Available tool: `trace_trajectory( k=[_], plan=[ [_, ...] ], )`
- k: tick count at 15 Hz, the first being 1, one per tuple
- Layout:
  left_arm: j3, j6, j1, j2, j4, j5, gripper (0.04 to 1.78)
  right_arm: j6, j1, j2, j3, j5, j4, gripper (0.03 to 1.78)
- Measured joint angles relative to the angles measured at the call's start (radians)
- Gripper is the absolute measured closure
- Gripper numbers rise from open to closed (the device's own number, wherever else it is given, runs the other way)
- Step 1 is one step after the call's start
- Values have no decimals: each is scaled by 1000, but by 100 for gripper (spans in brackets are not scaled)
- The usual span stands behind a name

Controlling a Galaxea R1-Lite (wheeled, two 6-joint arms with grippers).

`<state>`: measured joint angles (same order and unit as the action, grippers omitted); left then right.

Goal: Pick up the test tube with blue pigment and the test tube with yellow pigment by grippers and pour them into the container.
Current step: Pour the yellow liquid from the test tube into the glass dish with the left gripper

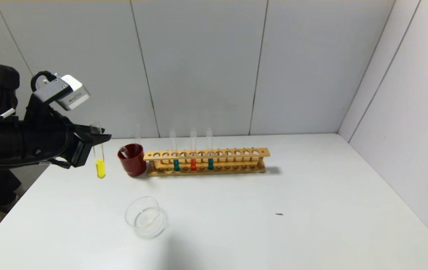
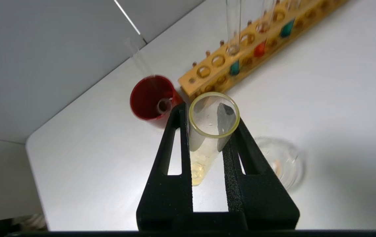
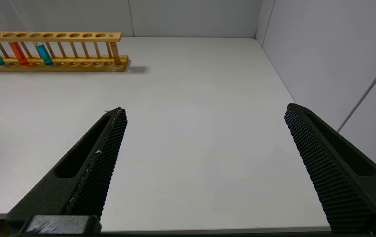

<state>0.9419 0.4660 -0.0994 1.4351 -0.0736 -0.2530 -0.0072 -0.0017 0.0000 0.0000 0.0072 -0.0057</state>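
Yellow tube (image 1: 98, 157): upright, long axis vertical, mouth up, left of frame.
Left gripper (image 1: 99, 137): fingers clamped on its upper part.
Right gripper (image 3: 204, 113): fingers spread wide, holding nothing.

Yellow-pigment tube (image 1: 100, 157) upright, glass container (image 1: 144, 216) empty

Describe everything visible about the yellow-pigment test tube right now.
The test tube with yellow pigment is a slim clear glass tube with a round bottom and an open rim. Bright yellow liquid fills only its lowest part. It hangs upright above the table, left of the dark red cup, clear of the container. The left end effector clamps it just below the rim.
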Motion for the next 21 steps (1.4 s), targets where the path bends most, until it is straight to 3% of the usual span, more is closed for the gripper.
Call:
trace_trajectory(
  k=[3, 6, 16, 21],
  plan=[
    [-95, 128, 28, -33, -15, -29, 150, 0, 0, 0, 0, 0, 0, 6],
    [-173, 211, 44, -44, -80, -116, 150, 0, 0, 0, 0, 0, 0, 6],
    [-358, 461, 68, 69, -446, -145, 150, 0, 0, 0, 0, 0, 0, 6],
    [-399, 686, 104, 160, -593, -178, 150, 0, 0, 0, 0, 0, 0, 6]
  ],
)
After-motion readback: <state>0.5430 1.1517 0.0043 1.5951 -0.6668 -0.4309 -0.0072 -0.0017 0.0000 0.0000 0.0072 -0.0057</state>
